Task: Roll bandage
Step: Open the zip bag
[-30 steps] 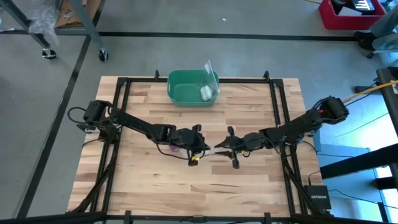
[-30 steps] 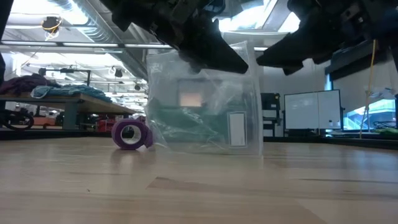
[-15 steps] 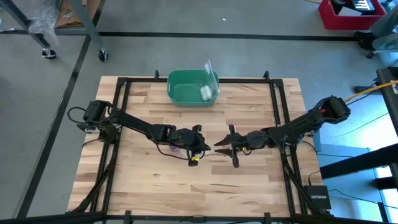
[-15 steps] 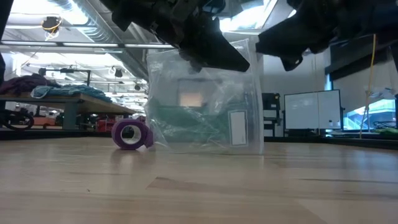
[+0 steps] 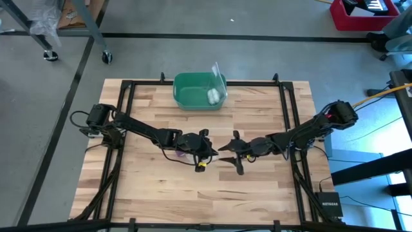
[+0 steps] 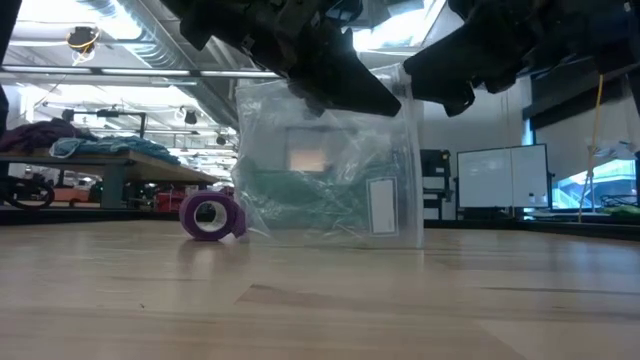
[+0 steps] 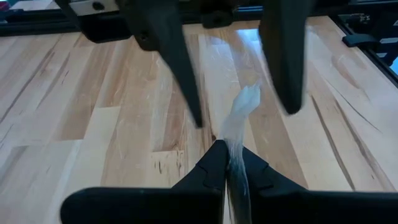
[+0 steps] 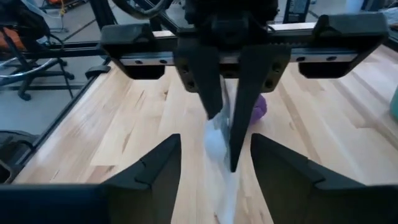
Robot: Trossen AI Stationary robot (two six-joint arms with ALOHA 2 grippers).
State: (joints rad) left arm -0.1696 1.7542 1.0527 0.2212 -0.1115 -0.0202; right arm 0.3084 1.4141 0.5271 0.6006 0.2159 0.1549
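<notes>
High view: both arms meet near the middle of the wooden tabletop (image 5: 154,187), below the green plastic bin (image 5: 199,90).

Low view: the purple fabric bandage (image 6: 209,215), already a compact roll, stands beside a clear plastic bag (image 6: 330,170).

Left wrist view: the left gripper (image 7: 227,163) has its fingers clamped on the bag's edge.

Right wrist view: the right gripper (image 8: 214,163) has its fingers apart around the bag. Bagging seems left.

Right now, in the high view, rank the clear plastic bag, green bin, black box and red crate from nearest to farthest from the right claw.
From the right claw:
1. clear plastic bag, right at its tips, mid-table.
2. green bin, at the table's top edge.
3. black box, on the table's right edge, bottom right.
4. red crate, on the floor, top right.
</notes>
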